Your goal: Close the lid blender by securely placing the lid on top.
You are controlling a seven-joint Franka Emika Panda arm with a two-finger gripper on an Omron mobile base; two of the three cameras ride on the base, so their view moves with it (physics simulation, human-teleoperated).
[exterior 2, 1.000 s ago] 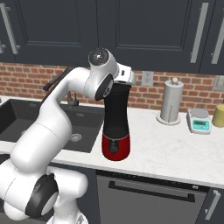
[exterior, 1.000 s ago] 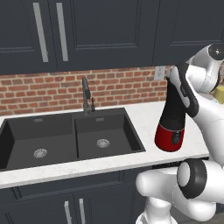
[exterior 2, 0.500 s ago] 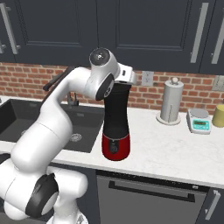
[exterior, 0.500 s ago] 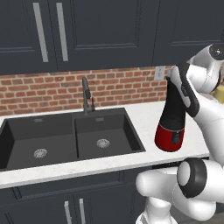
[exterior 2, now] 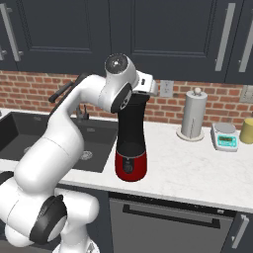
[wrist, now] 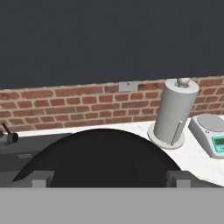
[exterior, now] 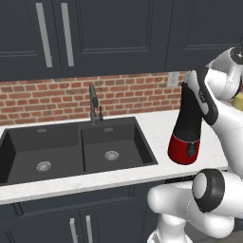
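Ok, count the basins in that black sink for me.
2. The left basin lies at the far left of the sink; the right basin sits below the faucet, nearer the blender. Each shows a drain.

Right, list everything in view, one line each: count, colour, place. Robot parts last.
tall blender with black jar and glossy red base: one, black and red, on the counter right of the sink.
round black lid: one, black, large and close in the hand view between the finger tips; whether it is seated cannot be told.
double sink: one, dark grey, set in the counter.
faucet: one, dark, behind the sink.
paper towel roll on a stand: one, grey, by the brick wall.
kitchen scale: one, white with teal display, right of the roll.
yellow container: one, at the right edge.
gripper: one, dark tips, at the blender's top.
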